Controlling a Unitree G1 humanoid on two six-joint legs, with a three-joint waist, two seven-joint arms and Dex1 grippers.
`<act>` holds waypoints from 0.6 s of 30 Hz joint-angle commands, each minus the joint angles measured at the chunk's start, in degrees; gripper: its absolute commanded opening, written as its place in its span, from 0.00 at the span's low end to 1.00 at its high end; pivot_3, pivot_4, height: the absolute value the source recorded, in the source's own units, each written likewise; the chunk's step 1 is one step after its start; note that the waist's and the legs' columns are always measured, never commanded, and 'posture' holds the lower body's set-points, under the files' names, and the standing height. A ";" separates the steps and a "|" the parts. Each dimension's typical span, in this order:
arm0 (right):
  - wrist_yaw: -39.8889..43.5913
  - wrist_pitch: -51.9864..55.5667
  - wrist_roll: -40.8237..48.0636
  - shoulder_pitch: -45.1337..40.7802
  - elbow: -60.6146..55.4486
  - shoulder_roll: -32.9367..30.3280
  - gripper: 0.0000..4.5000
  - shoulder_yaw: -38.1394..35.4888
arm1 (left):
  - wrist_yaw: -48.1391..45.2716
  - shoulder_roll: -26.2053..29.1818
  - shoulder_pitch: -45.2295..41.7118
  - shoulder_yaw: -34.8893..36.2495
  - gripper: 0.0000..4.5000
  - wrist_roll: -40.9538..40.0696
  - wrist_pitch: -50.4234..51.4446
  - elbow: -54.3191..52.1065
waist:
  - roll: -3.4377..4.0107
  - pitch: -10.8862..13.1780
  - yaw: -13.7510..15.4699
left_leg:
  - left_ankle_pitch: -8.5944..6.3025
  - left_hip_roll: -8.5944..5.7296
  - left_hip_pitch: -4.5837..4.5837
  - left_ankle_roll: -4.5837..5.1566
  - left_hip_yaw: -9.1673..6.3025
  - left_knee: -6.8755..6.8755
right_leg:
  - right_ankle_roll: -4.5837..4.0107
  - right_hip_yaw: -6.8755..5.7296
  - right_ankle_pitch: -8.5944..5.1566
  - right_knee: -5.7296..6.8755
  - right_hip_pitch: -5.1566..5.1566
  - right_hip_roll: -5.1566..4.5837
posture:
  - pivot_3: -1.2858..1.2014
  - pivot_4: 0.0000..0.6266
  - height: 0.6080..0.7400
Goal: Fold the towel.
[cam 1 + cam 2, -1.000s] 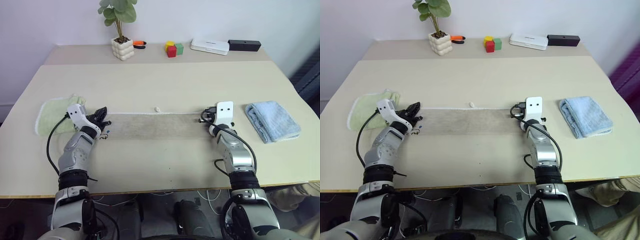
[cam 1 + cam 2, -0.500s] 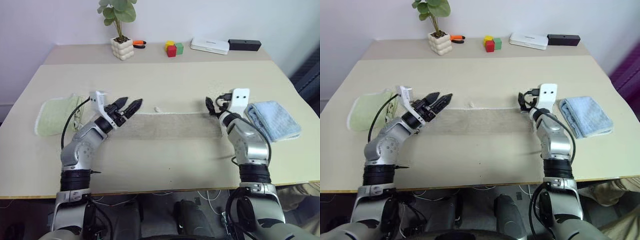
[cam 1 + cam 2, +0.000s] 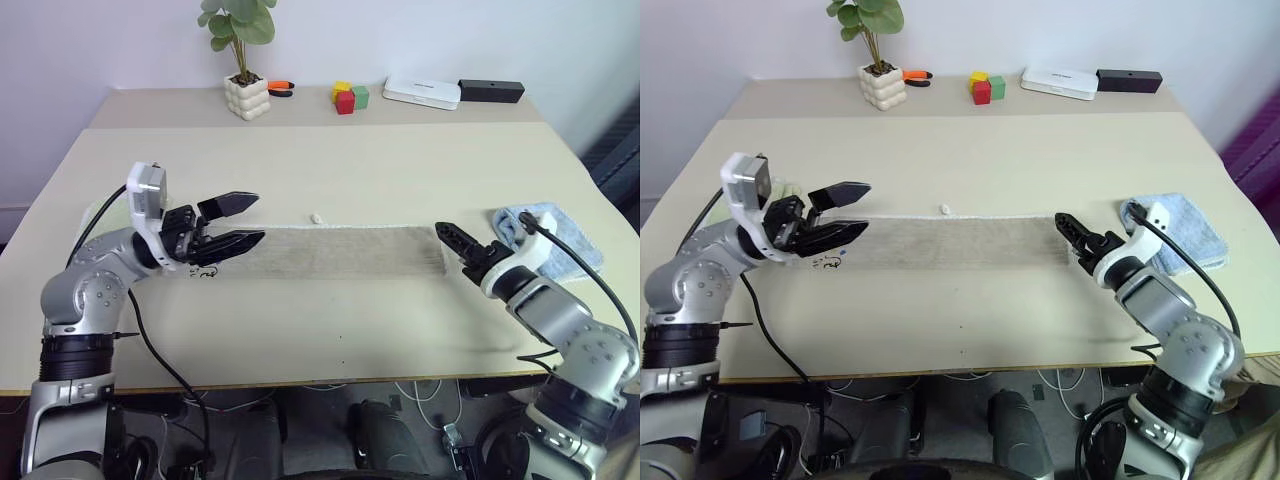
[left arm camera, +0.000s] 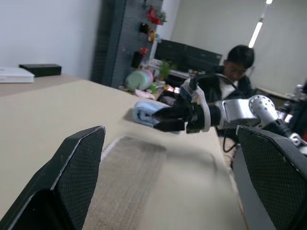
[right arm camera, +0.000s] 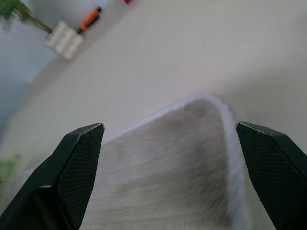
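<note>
The towel lies flat as a long narrow strip across the middle of the table, parallel to the front edge, which reads as one lengthwise fold done and the strip ready to be folded end to end. Near the table's left edge a pale green cloth peeks out behind the left arm. The left gripper hangs above the towel's left end, jaws spread wide, holding nothing and pointing along the strip. The right gripper sits just off the towel's right end, open and empty too. A blue towel rests near the right edge.
</note>
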 commanded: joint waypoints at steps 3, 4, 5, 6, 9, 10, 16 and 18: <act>-20.05 -6.89 27.86 9.16 -3.31 0.56 0.99 -1.27 | -7.87 4.72 -2.84 0.12 1.00 4.07 -4.44 8.34 | 0.00 0.00 -0.12 | -0.03 -0.01 -0.03 0.05 0.04 -0.09 | -0.01 0.02 -0.01 -0.15 0.00 -0.05 | 0.52 0.24 1.00; -22.45 -8.84 30.73 10.68 -3.48 0.27 0.99 -0.08 | -8.52 4.77 -3.30 -0.02 1.00 4.45 -4.89 9.25 | 0.00 0.01 -0.20 | -0.03 -0.01 -0.04 0.06 0.06 -0.09 | -0.01 0.02 -0.01 -0.15 0.00 -0.07 | 0.52 0.24 1.00; -24.70 -10.66 33.11 12.25 -3.63 0.15 0.99 1.36 | -8.73 4.64 -3.83 -0.04 1.00 4.44 -4.54 9.95 | -0.01 0.01 -0.27 | -0.04 -0.01 -0.04 0.06 0.06 -0.08 | -0.02 0.02 -0.01 -0.16 0.01 -0.08 | 0.52 0.24 1.00; -26.42 -12.40 34.99 13.47 -3.77 -0.13 0.99 2.77 | -8.82 4.36 -4.24 -0.08 1.00 4.60 -4.47 10.32 | -0.01 0.01 -0.29 | -0.03 -0.01 -0.05 0.06 0.06 -0.07 | -0.02 0.02 -0.01 -0.17 0.01 -0.08 | 0.52 0.24 1.00; -29.81 -18.10 39.01 15.60 -4.44 -0.38 0.99 6.43 | -8.39 3.48 -4.14 0.18 1.00 3.99 -3.55 8.93 | -0.01 0.01 -0.32 | -0.04 0.00 -0.05 0.06 0.05 -0.06 | -0.07 0.03 -0.04 -0.16 0.01 -0.08 | 0.52 0.24 1.00; -30.19 -19.42 40.23 16.11 -4.66 -0.84 0.99 7.62 | -8.32 3.40 -3.97 0.22 1.00 3.86 -3.22 8.54 | -0.01 0.01 -0.32 | -0.04 0.00 -0.05 0.06 0.05 -0.06 | -0.07 0.04 -0.04 -0.16 0.01 -0.08 | 0.52 0.24 1.00; -29.64 -25.90 41.71 17.25 -4.00 -2.34 0.99 13.43 | -7.66 3.54 -3.11 1.25 1.00 3.44 -2.34 6.93 | -0.01 0.01 -0.31 | -0.04 0.02 -0.05 0.07 0.04 -0.07 | -0.08 0.04 -0.04 -0.17 0.01 -0.06 | 0.52 0.24 1.00; -28.79 -27.39 41.12 17.13 -3.03 -2.71 0.99 14.69 | -7.01 3.30 -3.12 1.70 1.00 2.41 -1.44 5.50 | -0.01 0.01 -0.26 | -0.04 0.02 -0.06 0.07 0.04 -0.07 | -0.08 0.04 -0.04 -0.18 0.01 -0.06 | 0.52 0.24 1.00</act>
